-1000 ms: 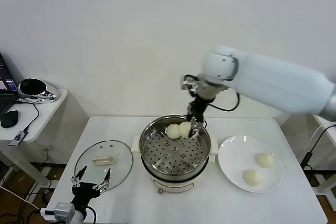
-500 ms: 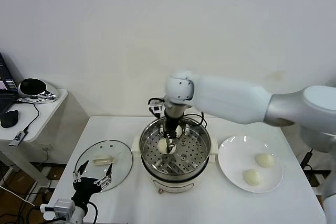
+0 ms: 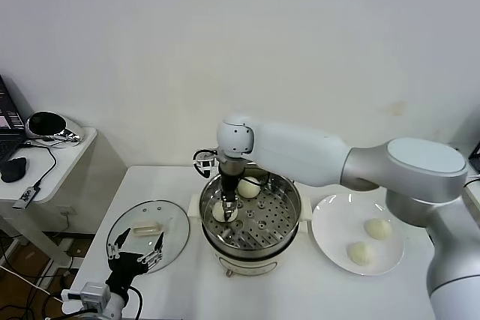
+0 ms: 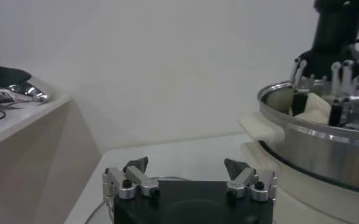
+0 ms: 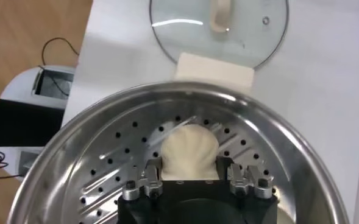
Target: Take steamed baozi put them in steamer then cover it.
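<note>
Nearest us, the left hand (image 3: 133, 254) hangs idle with its fingers spread wide, just over the near rim of the cover (image 3: 148, 232), which lies flat on the counter (image 3: 180, 290) left of the steamer (image 3: 251, 219); its bar handle runs roughly left to right.

Next out, the right hand (image 3: 226, 210) reaches down into the steamer on its left side, fingers closed on a baozi (image 3: 221, 211). The relation that matters: this bun sits directly under the hand, low over the perforated floor, near the left wall. We judge the coming release needs only a small descent; whether the bun already touches the floor we cannot tell. A second baozi (image 3: 248, 187) lies farther back in the basket, apart from the held one.

To the right, the white plate (image 3: 330, 222) carries two remaining buns (image 3: 377, 228), nearer the right arm than the left.

The right wrist view shows the bun (image 5: 189, 153) squeezed between the two fingers, with holes of the floor around it, and the cover (image 5: 219, 27) beyond the pot rim. The head view shows that grip below the wrist. The left wrist view shows the right hand (image 4: 319, 103) side-on inside the pot.
</note>
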Action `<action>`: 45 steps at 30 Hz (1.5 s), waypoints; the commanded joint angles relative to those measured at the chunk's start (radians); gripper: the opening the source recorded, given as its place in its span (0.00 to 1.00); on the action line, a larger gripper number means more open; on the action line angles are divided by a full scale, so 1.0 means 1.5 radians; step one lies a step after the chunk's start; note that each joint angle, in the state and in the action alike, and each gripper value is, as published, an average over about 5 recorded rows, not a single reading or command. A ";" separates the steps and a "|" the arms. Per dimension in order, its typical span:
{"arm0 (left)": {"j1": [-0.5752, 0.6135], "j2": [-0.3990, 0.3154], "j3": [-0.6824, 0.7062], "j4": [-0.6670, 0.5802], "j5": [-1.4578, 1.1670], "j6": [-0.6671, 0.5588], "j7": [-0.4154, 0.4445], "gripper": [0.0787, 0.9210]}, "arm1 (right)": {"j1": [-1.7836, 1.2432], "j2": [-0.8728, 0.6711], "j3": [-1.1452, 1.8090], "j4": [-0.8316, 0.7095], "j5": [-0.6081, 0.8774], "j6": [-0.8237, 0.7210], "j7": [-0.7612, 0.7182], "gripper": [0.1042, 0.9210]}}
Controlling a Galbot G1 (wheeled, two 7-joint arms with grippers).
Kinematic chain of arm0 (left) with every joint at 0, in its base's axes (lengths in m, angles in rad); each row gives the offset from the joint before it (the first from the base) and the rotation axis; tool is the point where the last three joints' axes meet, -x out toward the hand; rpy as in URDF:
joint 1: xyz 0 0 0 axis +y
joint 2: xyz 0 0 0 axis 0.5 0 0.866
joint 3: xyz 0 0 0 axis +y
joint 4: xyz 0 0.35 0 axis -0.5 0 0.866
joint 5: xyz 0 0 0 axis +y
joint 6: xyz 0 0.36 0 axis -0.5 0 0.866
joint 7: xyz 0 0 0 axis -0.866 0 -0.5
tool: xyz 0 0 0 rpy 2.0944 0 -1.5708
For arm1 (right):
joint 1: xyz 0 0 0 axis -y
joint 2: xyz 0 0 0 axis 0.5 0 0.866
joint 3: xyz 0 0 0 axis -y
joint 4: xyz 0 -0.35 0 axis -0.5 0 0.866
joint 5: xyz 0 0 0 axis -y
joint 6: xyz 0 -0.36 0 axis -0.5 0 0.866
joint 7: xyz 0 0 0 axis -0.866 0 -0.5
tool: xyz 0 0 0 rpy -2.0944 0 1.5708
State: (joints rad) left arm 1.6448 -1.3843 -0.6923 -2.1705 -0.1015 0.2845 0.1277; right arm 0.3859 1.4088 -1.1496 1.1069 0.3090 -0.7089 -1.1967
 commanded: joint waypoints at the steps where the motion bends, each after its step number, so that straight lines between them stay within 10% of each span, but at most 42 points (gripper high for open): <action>1: -0.002 -0.001 0.002 0.001 0.000 0.000 0.001 0.88 | -0.014 0.022 0.014 -0.023 -0.019 -0.001 0.003 0.56; 12: -0.002 -0.004 0.005 0.002 0.002 0.002 0.003 0.88 | 0.025 -0.066 0.025 0.069 -0.017 0.000 -0.017 0.87; 32: 0.007 0.001 0.007 0.038 0.004 0.005 0.006 0.88 | 0.076 -0.593 0.064 0.335 -0.151 0.202 -0.115 0.88; 45: 0.028 -0.003 0.013 0.050 0.027 0.009 0.008 0.88 | -0.279 -0.634 0.290 0.283 -0.308 0.312 -0.105 0.88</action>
State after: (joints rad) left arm 1.6782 -1.3837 -0.6784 -2.1049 -0.0805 0.2946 0.1382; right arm 0.2642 0.5926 -0.8984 1.5196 -0.0058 -0.3478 -1.3431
